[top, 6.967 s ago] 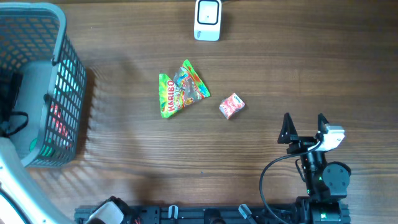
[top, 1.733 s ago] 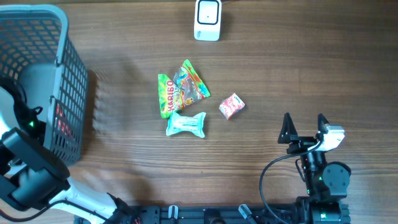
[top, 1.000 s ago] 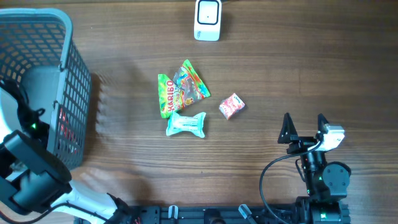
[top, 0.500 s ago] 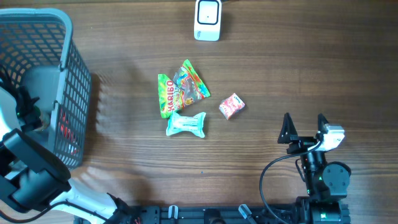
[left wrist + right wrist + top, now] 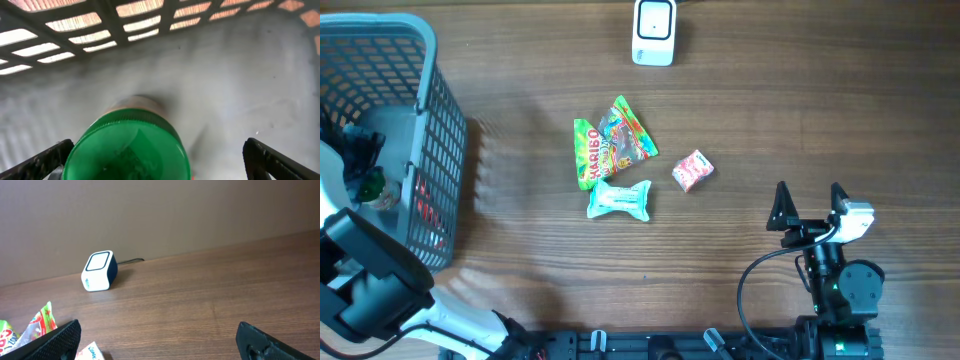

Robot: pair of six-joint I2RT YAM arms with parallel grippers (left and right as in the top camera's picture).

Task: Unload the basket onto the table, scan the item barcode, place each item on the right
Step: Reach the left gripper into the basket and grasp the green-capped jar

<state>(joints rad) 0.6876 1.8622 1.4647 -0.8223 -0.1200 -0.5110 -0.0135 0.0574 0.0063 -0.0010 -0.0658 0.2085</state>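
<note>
Overhead: the basket (image 5: 424,62) stands at the far left edge of the table. The left arm reaches down into it, and the left gripper (image 5: 365,168) is over a green-capped bottle (image 5: 372,188) on the basket floor. This bottle looks like the item to be fetched. The scanner (image 5: 653,32) sits at the far side with its window facing the near side, probably so a barcode can be passed in front of it. Between them lie a Haribo bag (image 5: 587,155), a pale blue packet (image 5: 619,200) and a small red box (image 5: 692,170). These sit close together near the table's middle. The right gripper (image 5: 809,195) is parked at the near right, well apart from everything, leaving the way to the scanner free.

Left wrist: the camera looks steeply down. The bottle's cap is at the left of the space between the fingers (image 5: 42,161), which are spread wide on either side and not touching it. Nothing is gripped.

Right wrist: this arm is low and level, pointing towards the far side and the scanner. Its fingers (image 5: 50,340) are spread wide and hold nothing.
</note>
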